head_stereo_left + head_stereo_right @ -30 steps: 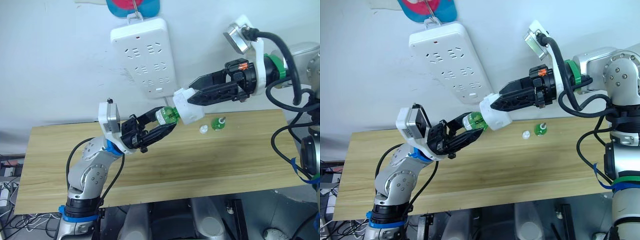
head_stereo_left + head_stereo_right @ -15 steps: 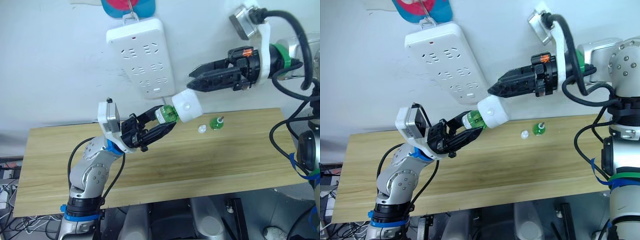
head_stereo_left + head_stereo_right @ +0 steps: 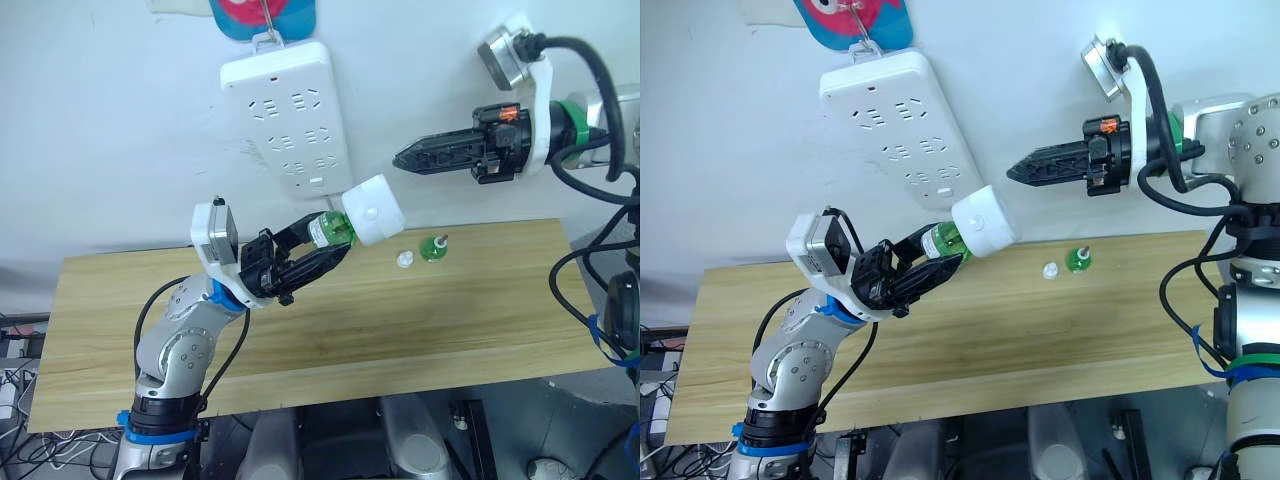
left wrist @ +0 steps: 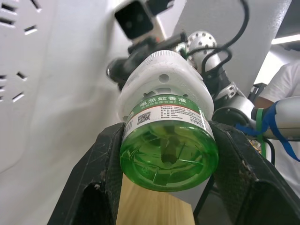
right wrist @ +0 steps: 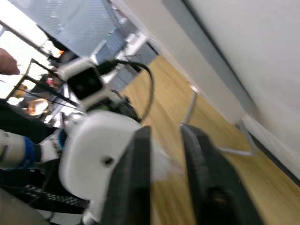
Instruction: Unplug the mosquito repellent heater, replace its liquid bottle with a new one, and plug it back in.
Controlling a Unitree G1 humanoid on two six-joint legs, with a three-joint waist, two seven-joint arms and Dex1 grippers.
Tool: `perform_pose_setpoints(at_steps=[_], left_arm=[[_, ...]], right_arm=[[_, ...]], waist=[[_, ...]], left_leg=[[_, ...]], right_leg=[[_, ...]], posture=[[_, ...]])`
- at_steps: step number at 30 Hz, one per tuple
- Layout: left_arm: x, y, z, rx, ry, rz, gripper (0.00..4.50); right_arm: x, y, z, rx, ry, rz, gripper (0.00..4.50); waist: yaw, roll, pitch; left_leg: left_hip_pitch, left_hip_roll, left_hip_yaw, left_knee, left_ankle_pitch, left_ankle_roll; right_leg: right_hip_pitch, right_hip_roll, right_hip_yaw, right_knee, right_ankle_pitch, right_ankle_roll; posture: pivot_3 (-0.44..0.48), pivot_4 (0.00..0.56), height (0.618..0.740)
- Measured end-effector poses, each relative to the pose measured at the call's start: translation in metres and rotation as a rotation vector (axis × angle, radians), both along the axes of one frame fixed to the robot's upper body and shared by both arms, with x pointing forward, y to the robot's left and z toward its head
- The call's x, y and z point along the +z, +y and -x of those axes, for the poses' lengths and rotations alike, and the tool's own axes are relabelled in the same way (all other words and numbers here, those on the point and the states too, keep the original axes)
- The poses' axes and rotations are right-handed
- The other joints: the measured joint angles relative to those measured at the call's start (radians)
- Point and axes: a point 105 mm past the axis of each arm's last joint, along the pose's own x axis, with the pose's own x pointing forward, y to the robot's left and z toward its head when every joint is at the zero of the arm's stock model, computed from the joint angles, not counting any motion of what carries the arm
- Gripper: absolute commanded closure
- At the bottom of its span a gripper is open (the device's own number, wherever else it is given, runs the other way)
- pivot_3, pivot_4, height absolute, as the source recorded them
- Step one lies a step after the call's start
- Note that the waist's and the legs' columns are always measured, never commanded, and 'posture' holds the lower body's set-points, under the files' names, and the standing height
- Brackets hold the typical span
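Observation:
My left gripper [image 3: 335, 238] is shut on a green liquid bottle [image 3: 330, 230], held tilted above the table's back part. The white mosquito repellent heater [image 3: 372, 210] sits on the bottle's neck, its domed face with a small hole turned toward the head views. The left wrist view shows the bottle's base [image 4: 168, 152] between both black fingers, with the heater [image 4: 161, 79] beyond it. My right gripper [image 3: 402, 160] hangs in the air to the right of the heater and slightly above it. It is apart from the heater, fingers together, holding nothing.
A long white power strip [image 3: 290, 110] hangs tilted on the wall just above the heater. On the wooden table [image 3: 400, 330] to the right of the heater stand a small green bottle [image 3: 434, 246] and a white cap [image 3: 405, 260]. A person in white [image 4: 286, 84] stands beyond the right arm.
My right gripper has let go of the heater, drawn back to the right and a little up, and closed its fingers. The heater stays on the bottle in my left gripper.

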Motion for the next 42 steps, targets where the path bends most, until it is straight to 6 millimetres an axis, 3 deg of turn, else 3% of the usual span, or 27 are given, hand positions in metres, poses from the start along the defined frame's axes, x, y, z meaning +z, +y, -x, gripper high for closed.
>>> perform_pose_setpoints(at_steps=[3, 7, 12, 23, 42], left_arm=[[0.003, 0.000, 0.000, -0.002, -0.002, 0.006, 2.17], [0.003, 0.000, 0.000, -0.001, 0.013, -0.004, 2.17], [0.007, -0.001, 0.004, -0.011, -0.003, -0.002, 2.17], [0.008, 0.000, 0.002, 0.011, 0.016, 0.015, 2.17], [0.004, 0.002, 0.003, 0.019, 0.023, 0.018, 2.17]], right_arm=[[-0.004, 0.001, -0.003, -0.005, -0.006, 0.015, 3.64], [-0.005, 0.002, -0.005, -0.003, -0.025, 0.021, 4.45], [-0.007, 0.003, -0.006, 0.003, -0.033, 0.021, 4.45], [-0.036, 0.012, -0.001, 0.043, 0.011, 0.097, 4.45], [-0.033, 0.025, 0.021, 0.134, 0.014, 0.115, 4.45]], waist=[[-0.004, 0.000, 0.000], [-0.005, 0.000, 0.000], [-0.004, 0.000, 0.000], [-0.002, 0.000, 0.000], [0.000, 0.000, 0.000]], left_leg=[[0.000, 0.000, 0.000, 0.000, 0.000, 0.000], [0.000, 0.000, 0.000, 0.000, 0.000, 0.000], [0.000, 0.000, 0.000, 0.000, 0.000, 0.000], [0.000, 0.000, 0.000, -0.001, 0.000, 0.000], [0.000, 0.000, 0.000, -0.001, 0.000, 0.000]], right_leg=[[0.000, 0.000, 0.000, 0.000, 0.000, 0.000], [0.000, 0.000, 0.000, 0.000, 0.000, 0.000], [0.000, 0.000, 0.000, 0.000, 0.000, 0.000], [0.000, 0.000, 0.000, -0.001, 0.000, 0.000], [0.000, 0.000, 0.000, -0.001, 0.000, 0.000]], posture=[[-0.267, 0.318, 0.740], [-0.260, 0.321, 0.740], [-0.257, 0.323, 0.740], [-0.245, 0.324, 0.740], [-0.253, 0.327, 0.740]])
